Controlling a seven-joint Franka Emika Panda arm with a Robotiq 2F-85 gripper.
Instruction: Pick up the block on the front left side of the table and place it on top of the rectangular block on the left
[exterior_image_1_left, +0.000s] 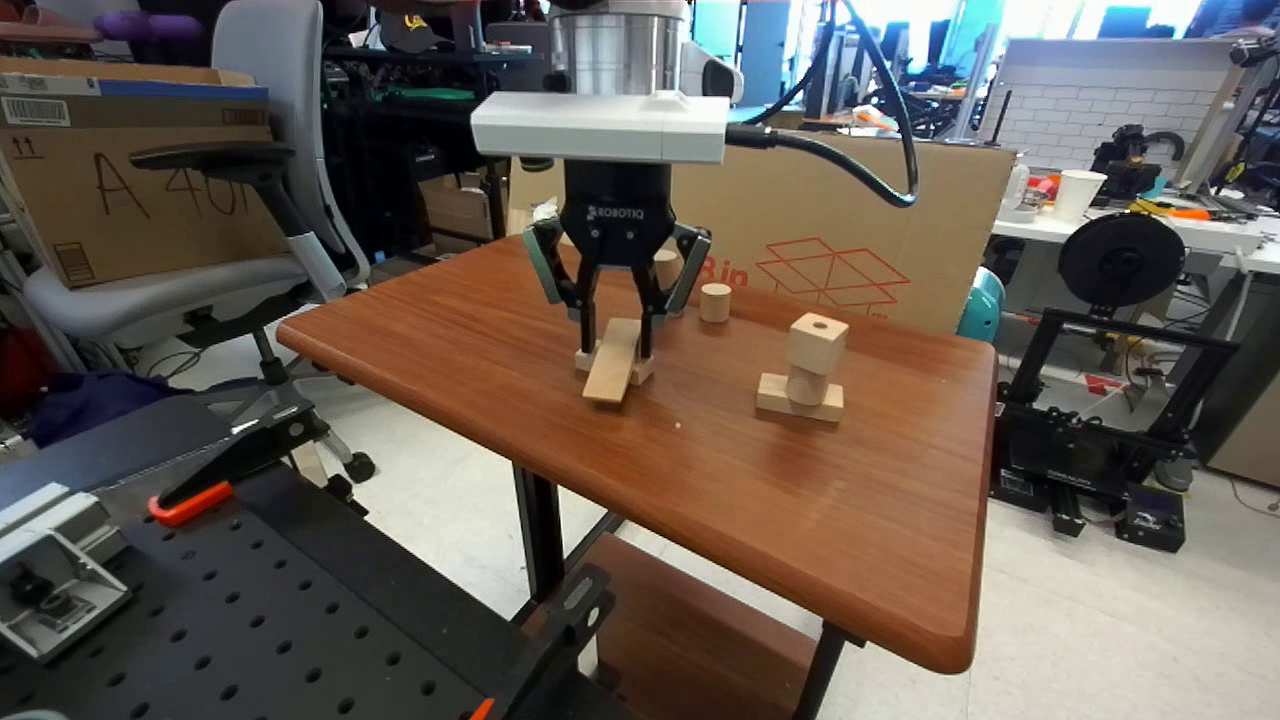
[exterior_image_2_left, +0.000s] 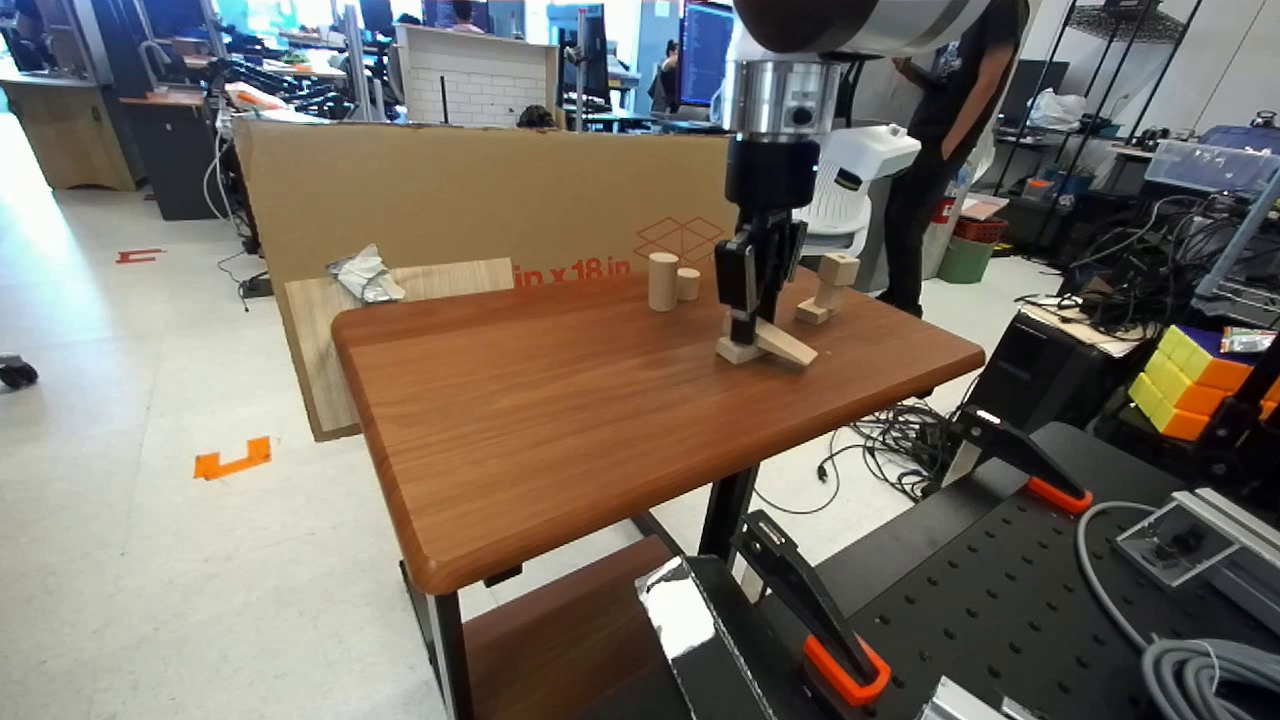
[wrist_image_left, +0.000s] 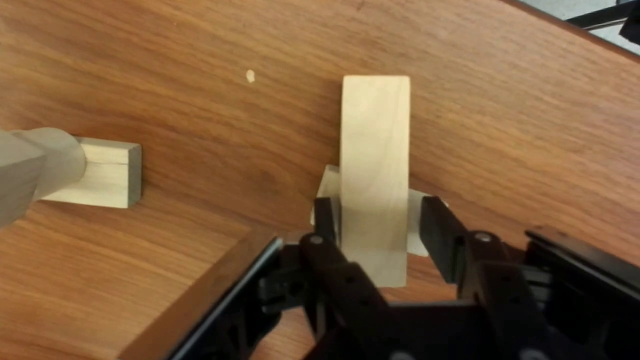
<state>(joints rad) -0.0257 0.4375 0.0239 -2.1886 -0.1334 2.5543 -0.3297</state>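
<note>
The slim plank (wrist_image_left: 375, 175) lies across the rectangular block (exterior_image_1_left: 643, 371) on the table (exterior_image_1_left: 480, 330), near the centre of the frame in an exterior view. It is tilted — its end toward the bottom of that frame is the lower one, and this end touches the table. The gripper (exterior_image_1_left: 617, 346) stands around the plank but is released: the wrist view shows its two fingers apart, with a narrow gap on each side of the wood.

To the right of the gripper in an exterior view, apart from it, is a stack (exterior_image_1_left: 812, 366): a flat base (exterior_image_1_left: 772, 395), an upright cylinder (exterior_image_1_left: 806, 388), and on top a cube (exterior_image_1_left: 820, 345) with a hole. Two more pieces stand near the far edge, a tall cylinder (exterior_image_2_left: 662, 282) and a short cylinder (exterior_image_2_left: 688, 285), left of the gripper in that exterior view. A tiny pale chip (wrist_image_left: 250, 76) lies upper left of centre in the wrist view. Behind the table, in both exterior views, stands a large cardboard sheet (exterior_image_2_left: 430, 200).

At the upper left of an exterior view, a cardboard box (exterior_image_1_left: 150, 220) sits on a grey chair (exterior_image_1_left: 285, 60); its content is hidden. At the upper right there is a white cup (exterior_image_1_left: 1078, 195) — its inside I cannot see.
</note>
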